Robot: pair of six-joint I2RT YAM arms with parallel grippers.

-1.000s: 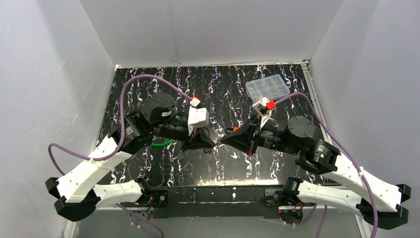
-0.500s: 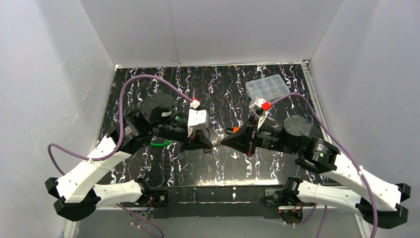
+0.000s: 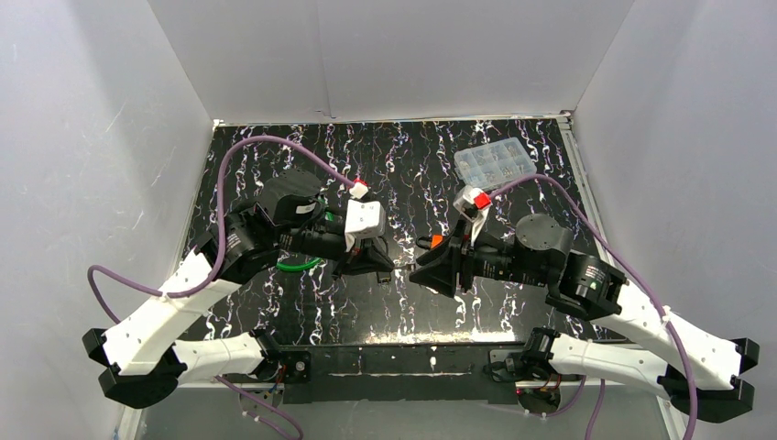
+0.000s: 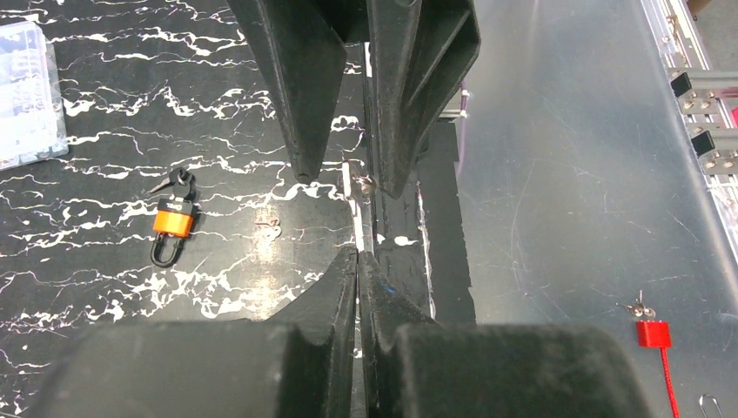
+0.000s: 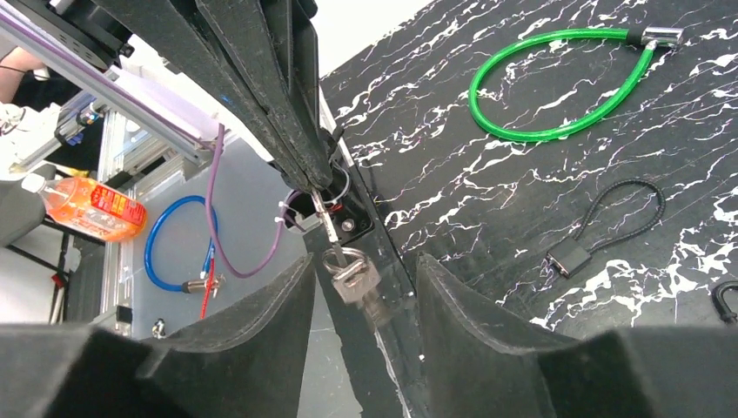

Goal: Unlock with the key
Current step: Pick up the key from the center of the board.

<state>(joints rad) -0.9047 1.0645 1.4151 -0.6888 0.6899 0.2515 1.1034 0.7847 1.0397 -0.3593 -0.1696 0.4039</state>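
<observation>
Left pincer (image 4: 358,254) pinches the key (image 4: 358,222), right pincer (image 4: 346,179) spread around it, near the orange padlock (image 4: 172,219) on the table (image 4: 96,296).

In the top view we see only part of the padlock (image 3: 437,241) behind the right gripper (image 3: 421,269); the left wrist view crops the parts box (image 4: 26,96).

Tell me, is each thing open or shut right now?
left gripper: shut on the key.
right gripper: open, one finger on each side of the key.
orange padlock: lying flat, shackle looks shut.
green cable lock: looped shut, lying flat.
black cable lock: looped shut, lying flat.
clear box: lid shut.
</observation>
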